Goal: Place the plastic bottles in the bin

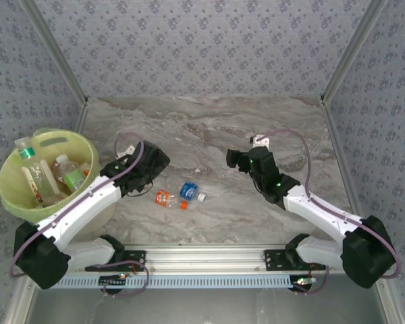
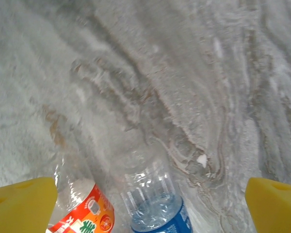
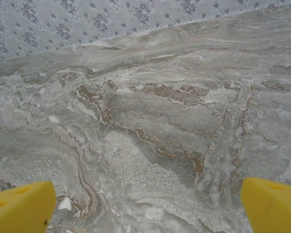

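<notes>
Left claw (image 2: 148,208) released, jaws wide, above orange-label bottle (image 1: 165,198) and blue-label bottle (image 1: 189,192) lying side by side on the bench (image 1: 209,128), right of the bin (image 1: 54,140); right claw (image 3: 148,204) released over bare marble; risk: closing could catch both round bottles and squirt one away.

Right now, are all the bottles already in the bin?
No, the orange-labelled bottle and the blue-labelled bottle lie on the table outside the bin.
</notes>
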